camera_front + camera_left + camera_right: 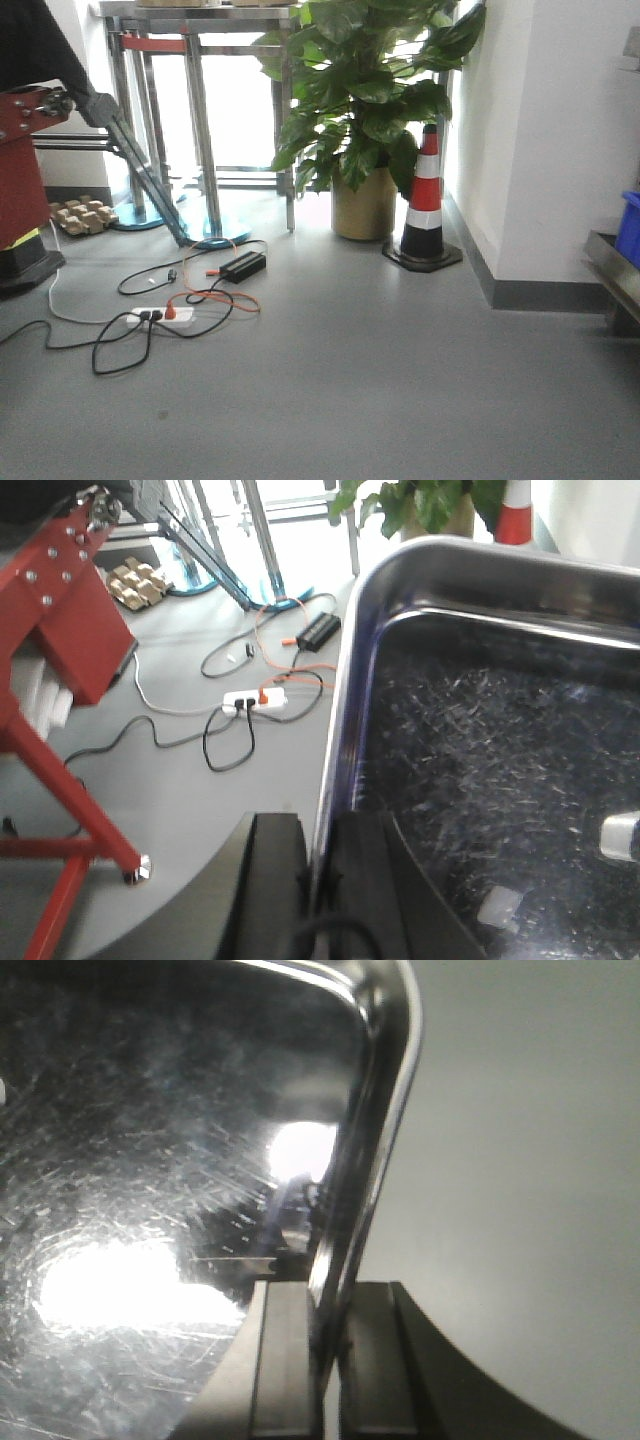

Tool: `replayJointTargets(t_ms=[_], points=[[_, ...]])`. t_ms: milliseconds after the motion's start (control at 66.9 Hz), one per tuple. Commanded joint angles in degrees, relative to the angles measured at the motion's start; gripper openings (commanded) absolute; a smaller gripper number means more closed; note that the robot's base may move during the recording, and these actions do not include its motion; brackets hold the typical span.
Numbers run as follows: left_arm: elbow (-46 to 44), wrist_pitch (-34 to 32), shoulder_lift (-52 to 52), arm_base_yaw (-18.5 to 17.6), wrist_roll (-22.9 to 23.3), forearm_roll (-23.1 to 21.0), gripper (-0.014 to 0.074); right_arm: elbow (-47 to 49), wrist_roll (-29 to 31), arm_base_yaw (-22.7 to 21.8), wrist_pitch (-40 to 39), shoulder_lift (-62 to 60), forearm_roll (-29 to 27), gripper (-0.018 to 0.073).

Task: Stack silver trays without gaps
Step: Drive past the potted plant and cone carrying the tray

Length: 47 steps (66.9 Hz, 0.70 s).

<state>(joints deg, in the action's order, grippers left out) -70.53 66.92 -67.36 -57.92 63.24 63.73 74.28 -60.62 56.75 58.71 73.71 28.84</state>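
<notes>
The front camera sits low and faces across the grey floor [350, 380] toward the potted plant [370, 100], well back from it. The left wrist camera peers down over a silver tray [480, 780] at its rim, very close, with that plant [420, 505] far beyond. The right wrist camera hugs the tray's [150, 1160] opposite rim, facing bare floor.

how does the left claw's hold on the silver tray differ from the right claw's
The left claw pinches the rim of the silver tray with the tray spreading to its camera's right; the right claw has the tray to its camera's left. Beside the left claw lies cable-strewn floor; beside the right, bare grey floor. Both clamp a rim.
</notes>
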Motion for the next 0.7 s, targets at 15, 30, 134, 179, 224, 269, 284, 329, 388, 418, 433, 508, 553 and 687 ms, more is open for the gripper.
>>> replayJointTargets(t_ms=[15,30,134,179,224,269,284,329,388,418,433,508,553,687], points=[[-0.3,-2.3,0.1,0.0,1.3,2.5,-0.0017,0.4,1.6,0.5,-7.1,-0.3,-1.0,-0.0024],[-0.3,-2.3,0.1,0.0,1.3,2.5,-0.0017,0.4,1.6,0.5,-7.4,-0.3,-1.0,-0.0024],[-0.3,-2.3,0.1,0.0,1.3,2.5,-0.0017,0.4,1.6,0.5,-9.2,-0.3,-1.0,-0.0024],[-0.3,-2.3,0.1,0.0,1.3,2.5,-0.0017,0.4,1.6,0.5,-10.2,-0.3,-1.0,-0.0024],[-0.3,-2.3,0.1,0.0,1.3,2.5,-0.0017,0.4,1.6,0.5,-11.1,-0.3,-1.0,-0.0024],[-0.3,-2.3,0.1,0.0,1.3,2.5,-0.0017,0.4,1.6,0.5,-12.2,-0.3,-1.0,-0.0024],[-0.3,-2.3,0.1,0.0,1.3,2.5,-0.0017,0.4,1.6,0.5,-12.5,-0.3,-1.0,-0.0024],[-0.3,-2.4,0.1,0.0,1.3,2.5,-0.0017,0.4,1.6,0.5,-13.5,-0.3,-1.0,-0.0024],[-0.3,-2.4,0.1,0.0,1.3,2.5,-0.0017,0.4,1.6,0.5,-14.0,-0.3,-1.0,-0.0024],[-0.3,-2.4,0.1,0.0,1.3,2.5,-0.0017,0.4,1.6,0.5,-14.5,-0.3,-1.0,-0.0024],[-0.3,-2.4,0.1,0.0,1.3,2.5,-0.0017,0.4,1.6,0.5,-14.6,-0.3,-1.0,-0.0024],[-0.3,-2.4,0.1,0.0,1.3,2.5,-0.0017,0.4,1.6,0.5,-15.6,-0.3,-1.0,-0.0024],[-0.3,-2.4,0.1,0.0,1.3,2.5,-0.0017,0.4,1.6,0.5,-16.5,-0.3,-1.0,-0.0024],[-0.3,-2.4,0.1,0.0,1.3,2.5,-0.0017,0.4,1.6,0.5,-18.2,-0.3,-1.0,-0.0024]])
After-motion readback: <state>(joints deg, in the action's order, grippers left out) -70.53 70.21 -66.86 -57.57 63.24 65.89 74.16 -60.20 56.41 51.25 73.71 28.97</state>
